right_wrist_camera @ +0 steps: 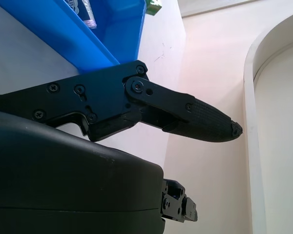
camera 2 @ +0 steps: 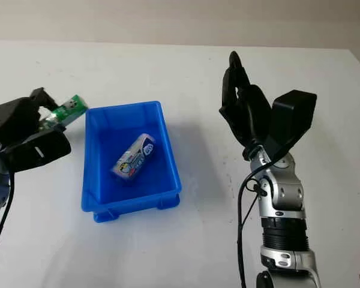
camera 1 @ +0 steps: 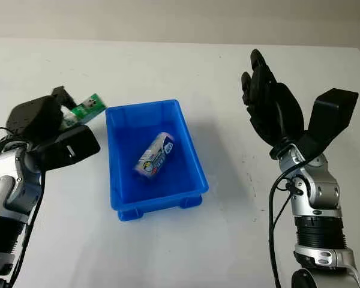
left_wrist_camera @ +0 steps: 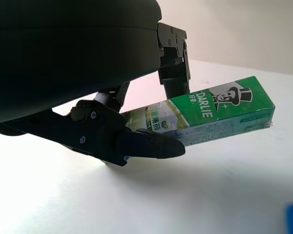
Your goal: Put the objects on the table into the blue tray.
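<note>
left hand: black three-finger left hand [camera 1: 51,129] raised just left of the tray's far-left corner, fingers [left_wrist_camera: 151,144] clamped around one end of the box
held item: green and white rectangular cardboard toothpaste box [left_wrist_camera: 212,114], "DARLIE" printed on its green face, free end sticking out toward the tray, off the table, not yet over the tray's inside
tray: blue rectangular plastic tray [camera 1: 189,144] at table centre, long side running away from the robot, slightly angled
in tray: white cylindrical tube-shaped pack with colourful print [camera 1: 155,155], lying on its side on the tray floor, near the middle, diagonal to the walls
right hand: black three-finger right hand [camera 1: 267,99] lifted above the table, right of the tray, well apart from it, open, holding nothing
surface: white flat table [camera 1: 240,240]
</note>
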